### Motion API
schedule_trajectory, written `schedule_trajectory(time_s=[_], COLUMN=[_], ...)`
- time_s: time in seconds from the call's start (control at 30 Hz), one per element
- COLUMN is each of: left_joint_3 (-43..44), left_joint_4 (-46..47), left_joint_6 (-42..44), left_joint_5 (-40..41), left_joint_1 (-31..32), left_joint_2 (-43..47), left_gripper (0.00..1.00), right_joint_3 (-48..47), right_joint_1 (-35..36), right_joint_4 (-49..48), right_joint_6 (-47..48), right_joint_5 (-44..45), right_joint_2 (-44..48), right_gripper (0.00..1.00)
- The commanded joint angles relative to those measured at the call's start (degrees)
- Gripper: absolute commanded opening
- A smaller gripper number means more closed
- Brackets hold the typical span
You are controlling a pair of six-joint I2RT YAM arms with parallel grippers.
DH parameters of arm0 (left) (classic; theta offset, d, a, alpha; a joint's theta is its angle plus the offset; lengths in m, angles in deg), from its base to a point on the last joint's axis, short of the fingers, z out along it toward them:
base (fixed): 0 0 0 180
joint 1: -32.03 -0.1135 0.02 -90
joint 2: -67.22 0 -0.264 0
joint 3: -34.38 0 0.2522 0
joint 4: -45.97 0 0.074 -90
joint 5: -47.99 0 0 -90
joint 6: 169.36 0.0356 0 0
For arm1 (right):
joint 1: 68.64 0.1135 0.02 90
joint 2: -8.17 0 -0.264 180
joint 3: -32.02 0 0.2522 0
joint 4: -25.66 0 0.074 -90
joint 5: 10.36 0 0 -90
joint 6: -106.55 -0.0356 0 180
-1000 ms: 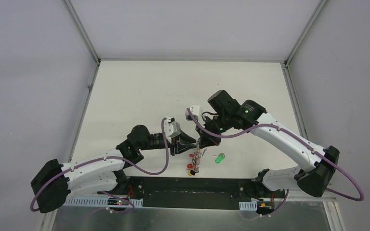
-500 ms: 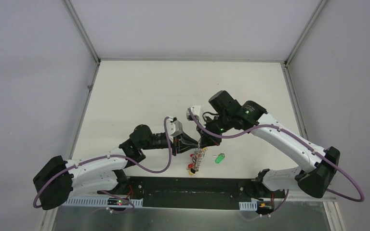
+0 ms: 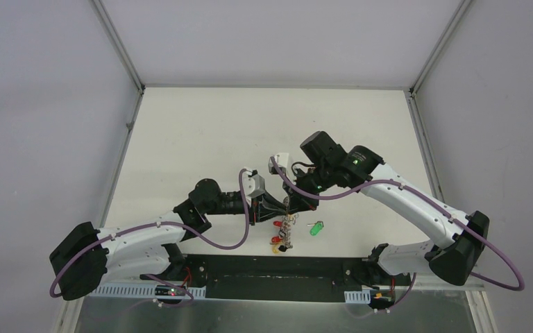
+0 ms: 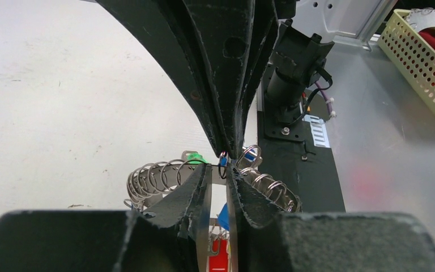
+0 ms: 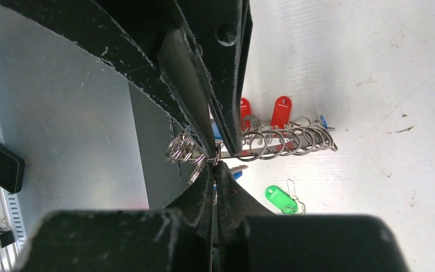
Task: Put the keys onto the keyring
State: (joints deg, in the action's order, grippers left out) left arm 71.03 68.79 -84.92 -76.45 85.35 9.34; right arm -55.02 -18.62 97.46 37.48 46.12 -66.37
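Grey walls enclose a white table (image 3: pixel 201 139). Near its front edge the keyring (image 3: pixel 286 229) hangs, its long axis pointing toward the bases. The green-tagged key (image 3: pixel 316 227) lies loose just right of it, nearer the right arm. Just beyond, the right tool (image 5: pixel 212 164) is clamped shut on the ring. The left tool (image 4: pixel 220 170) is nearly closed but still parted at the keyring.

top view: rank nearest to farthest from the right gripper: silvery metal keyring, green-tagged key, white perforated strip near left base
1. silvery metal keyring, at the right gripper's tips
2. green-tagged key, lying just right of it
3. white perforated strip, far off, near-left edge
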Motion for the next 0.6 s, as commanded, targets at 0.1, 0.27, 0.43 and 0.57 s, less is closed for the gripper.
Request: schedule_trajectory(time_s=[0.1,0.27,0.43,0.57], left_joint_3=[2.9,3.2,2.6,1.6], left_joint_4=[3.0,2.9,2.2,1.2], left_joint_6=[0.2,1.2,1.4,1.3], left_joint_5=[-1.6,-2.1,-1.2,1.8], left_joint_1=[0.8,0.9,1.0,0.9], left_joint_2=[-0.6,-0.8,0.0,2.1], left_gripper=[0.16,0.0,0.0,0.0], right_joint_3=[-0.9,-0.8,-0.9,-0.9], right_joint_1=[0.2,0.2,0.2,0.2], right_joint_4=[-3.7,-3.7,-3.7,-4.9], right_joint_6=[0.2,0.3,0.3,-0.1], right_joint_5=[-3.2,-2.8,-1.7,1.0], right_joint_2=[2.4,2.5,2.7,3.7], right_gripper=[0.0,0.0,0.0,0.13])
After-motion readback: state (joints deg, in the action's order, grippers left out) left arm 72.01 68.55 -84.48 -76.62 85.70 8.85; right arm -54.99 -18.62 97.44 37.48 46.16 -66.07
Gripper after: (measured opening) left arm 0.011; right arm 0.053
